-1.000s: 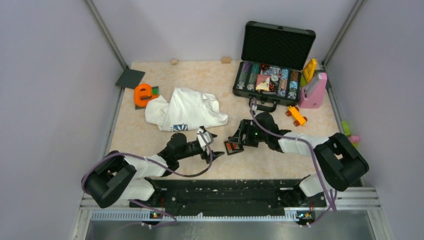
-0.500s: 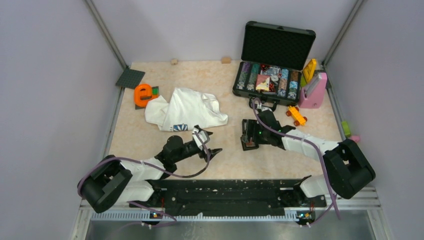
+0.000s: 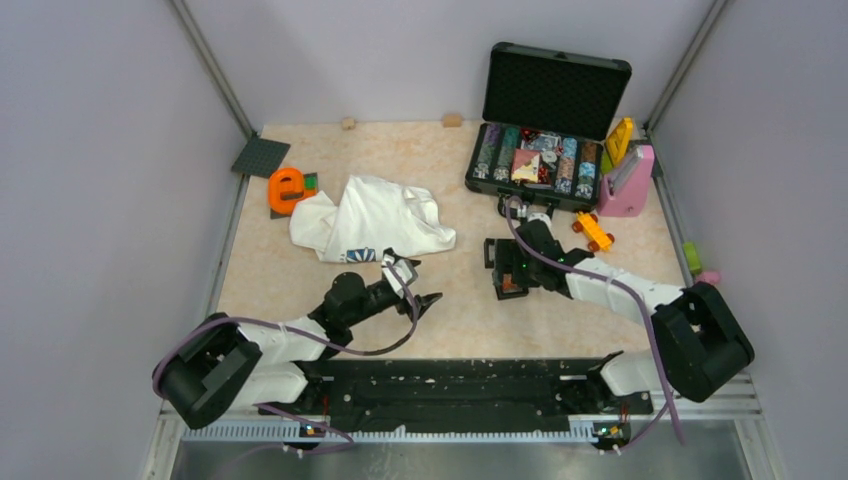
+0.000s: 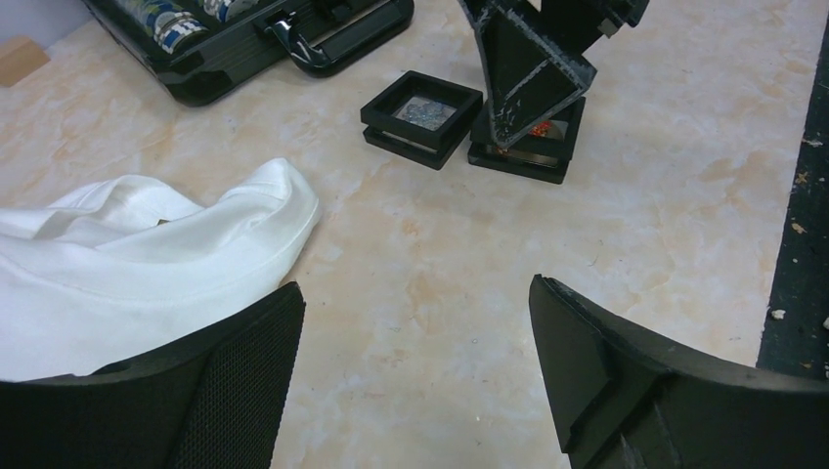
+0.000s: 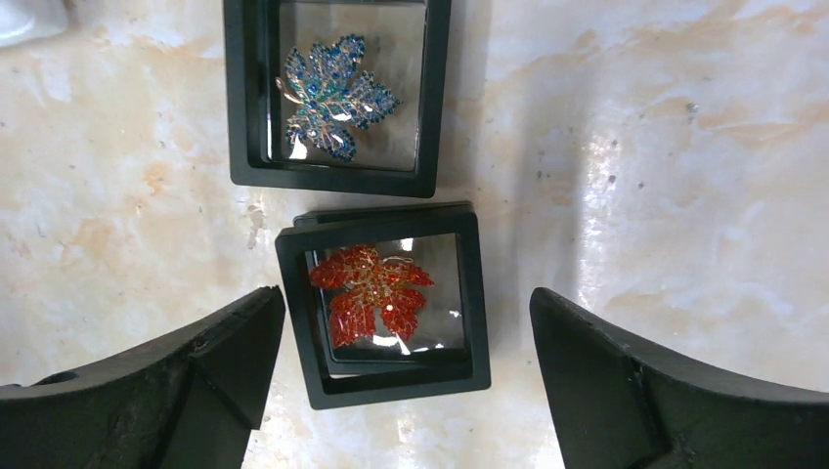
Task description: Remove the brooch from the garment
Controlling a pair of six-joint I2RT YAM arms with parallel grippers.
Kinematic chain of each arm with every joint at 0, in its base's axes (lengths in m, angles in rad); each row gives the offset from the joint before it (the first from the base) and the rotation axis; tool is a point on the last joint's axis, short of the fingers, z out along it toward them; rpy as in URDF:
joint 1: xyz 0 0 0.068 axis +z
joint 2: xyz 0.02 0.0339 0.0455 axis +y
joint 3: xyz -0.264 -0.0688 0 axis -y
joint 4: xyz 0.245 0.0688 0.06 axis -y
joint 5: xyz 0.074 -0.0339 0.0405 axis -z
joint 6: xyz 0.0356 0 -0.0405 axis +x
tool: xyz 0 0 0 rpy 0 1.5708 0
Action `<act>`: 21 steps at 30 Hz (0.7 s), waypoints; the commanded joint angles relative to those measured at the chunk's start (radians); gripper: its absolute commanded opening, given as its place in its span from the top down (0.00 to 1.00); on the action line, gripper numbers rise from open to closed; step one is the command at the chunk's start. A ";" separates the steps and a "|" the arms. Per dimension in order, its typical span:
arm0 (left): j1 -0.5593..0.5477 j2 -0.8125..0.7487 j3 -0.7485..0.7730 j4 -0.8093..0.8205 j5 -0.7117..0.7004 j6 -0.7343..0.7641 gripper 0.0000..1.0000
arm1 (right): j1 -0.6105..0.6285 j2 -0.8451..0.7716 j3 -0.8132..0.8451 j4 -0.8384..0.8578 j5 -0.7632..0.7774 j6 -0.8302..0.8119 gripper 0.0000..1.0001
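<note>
The garment (image 3: 375,220) is a crumpled white shirt at the centre left; its edge shows in the left wrist view (image 4: 127,254). The brooch (image 5: 371,293), a red-orange jewelled pin, lies inside a small black frame box (image 5: 391,376) on the table, apart from the shirt. My right gripper (image 5: 407,293) is open and hangs over that box, one finger on each side, empty. It also shows in the top view (image 3: 507,270). My left gripper (image 3: 420,282) is open and empty just below the shirt's near edge, over bare table (image 4: 414,285).
A second black box with a blue brooch (image 5: 334,96) lies beside the red one. An open black chip case (image 3: 545,160) stands at the back right, with an orange toy car (image 3: 593,232) and a pink object (image 3: 628,185) near it. An orange letter toy (image 3: 288,188) sits left of the shirt.
The red brooch's box has moved right, from near my left gripper to beside the blue brooch's box, and my right gripper swung right with it. My left gripper shifted slightly.
</note>
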 commanded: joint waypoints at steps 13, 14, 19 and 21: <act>0.001 -0.198 0.081 -0.217 -0.432 -0.117 0.08 | -0.109 -0.359 -0.041 0.074 0.133 -0.123 0.03; 0.003 -0.211 0.093 -0.257 -0.507 -0.116 0.08 | -0.140 -0.385 -0.067 0.101 0.129 -0.131 0.03; 0.098 -0.275 0.092 -0.316 -0.674 -0.124 0.06 | -0.271 -0.540 -0.192 0.295 0.163 -0.211 0.03; 0.226 -0.297 0.083 -0.315 -0.609 -0.198 0.06 | -0.327 -0.584 -0.245 0.376 0.147 -0.214 0.04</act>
